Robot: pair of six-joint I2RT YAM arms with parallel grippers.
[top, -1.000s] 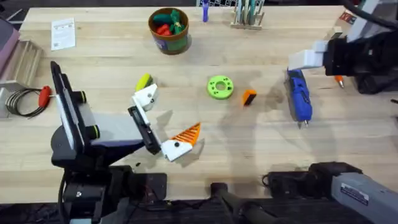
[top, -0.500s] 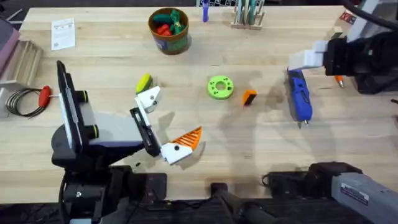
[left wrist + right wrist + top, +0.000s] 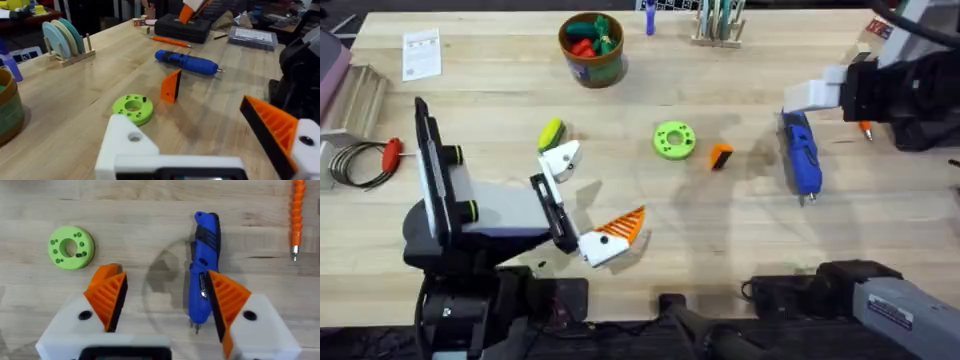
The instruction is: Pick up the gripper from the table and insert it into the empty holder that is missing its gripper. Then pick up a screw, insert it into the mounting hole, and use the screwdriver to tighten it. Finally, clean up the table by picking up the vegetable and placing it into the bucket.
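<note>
Still on step one: the gripper (image 3: 720, 156) sits loose on the desk (image 3: 740, 240). My right fingers (image 3: 165, 307) hang open over the screwdriver (image 3: 202, 275); left fingers (image 3: 588, 200) open, one holder (image 3: 131, 145) bare. Next: grab that wedge.

In the overhead view, the small round brown bucket (image 3: 591, 50) is sitting at the upper centre-left of the frame. Below it, the small oblong yellow-green toy vegetable (image 3: 551, 131) is lying left of centre. The round green disc with holes (image 3: 674, 140) is resting at centre, with the small orange wedge-shaped gripper fingertip (image 3: 720, 156) just right of it. Farther right, the fat blue pen-shaped screwdriver (image 3: 801, 154) is lying lengthwise.
</note>
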